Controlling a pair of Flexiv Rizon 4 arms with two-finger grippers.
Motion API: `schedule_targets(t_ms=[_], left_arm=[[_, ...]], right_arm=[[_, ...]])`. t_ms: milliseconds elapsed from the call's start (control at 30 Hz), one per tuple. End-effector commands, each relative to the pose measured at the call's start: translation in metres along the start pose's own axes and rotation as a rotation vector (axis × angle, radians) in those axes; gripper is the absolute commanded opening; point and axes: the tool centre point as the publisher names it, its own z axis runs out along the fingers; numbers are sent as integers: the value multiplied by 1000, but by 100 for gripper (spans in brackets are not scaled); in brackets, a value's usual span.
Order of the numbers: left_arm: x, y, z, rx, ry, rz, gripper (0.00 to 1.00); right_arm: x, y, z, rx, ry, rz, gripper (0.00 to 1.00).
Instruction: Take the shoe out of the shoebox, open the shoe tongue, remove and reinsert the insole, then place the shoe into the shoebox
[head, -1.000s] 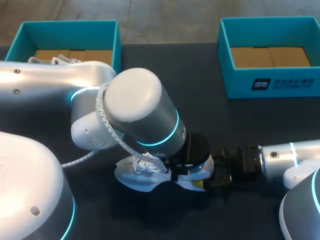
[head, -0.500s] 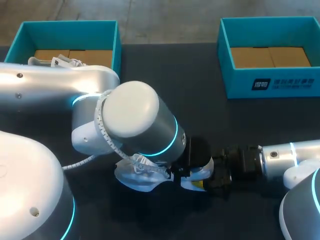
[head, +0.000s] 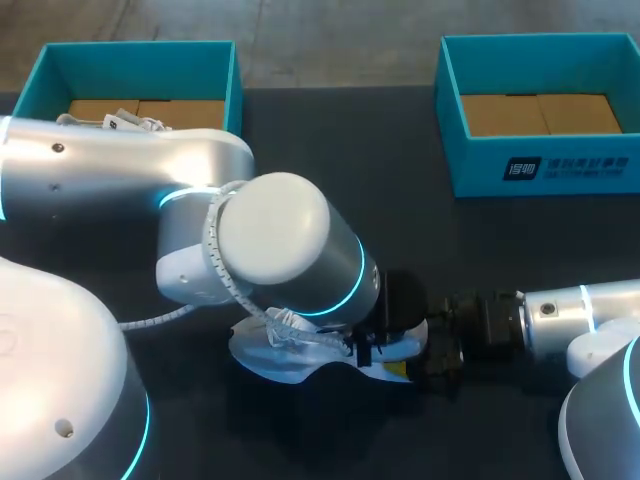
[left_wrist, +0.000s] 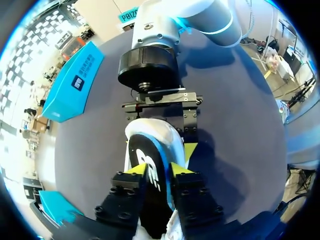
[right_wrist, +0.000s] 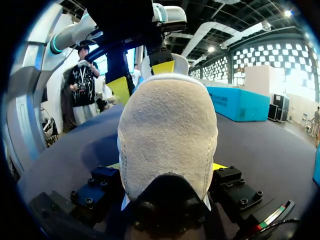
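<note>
A white shoe (head: 265, 358) lies on the dark table, mostly under my left arm (head: 280, 250). In the left wrist view its dark insole (left_wrist: 149, 172) with a white logo lies inside the shoe, and my left gripper (left_wrist: 159, 170) is closing on it with a yellow tip on each side. My right gripper (head: 435, 362) comes in from the right and is shut on the shoe's heel. In the right wrist view the grey suede heel (right_wrist: 167, 130) fills the space between its fingers (right_wrist: 165, 167).
One teal shoebox (head: 222, 70) stands at the back left, with something white against its near wall. Another teal shoebox (head: 540, 165) stands at the back right. Dark table shows between the boxes and in front of the right one.
My left arm has shifted slightly right over the shoe, covering more of the laces, and its fingers have drawn closer together. The right arm and the shoe have stayed put.
</note>
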Motion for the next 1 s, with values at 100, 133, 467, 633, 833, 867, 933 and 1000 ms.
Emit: schedule_targets(t_ms=[100, 133, 467, 633, 833, 867, 933, 1000], left_arm=[[-4, -1, 2, 2, 1, -12, 0], [-5, 0, 2, 3, 2, -13, 0], [-7, 2, -15, 54, 89, 5, 0], [-7, -6, -24, 82, 116, 23, 0], [-14, -14, -28, 102, 125, 20, 0], [-16, -15, -28, 103, 127, 19, 0], [-18, -16, -27, 100, 135, 15, 0], [-18, -16, -24, 96, 141, 15, 2]], right_arm=[[2, 0, 1, 6, 0, 1, 0], [2, 0, 1, 6, 0, 1, 0], [2, 0, 1, 6, 0, 1, 0], [2, 0, 1, 6, 0, 1, 0], [2, 0, 1, 6, 0, 1, 0], [2, 0, 1, 6, 0, 1, 0], [2, 0, 1, 6, 0, 1, 0], [2, 0, 1, 6, 0, 1, 0]])
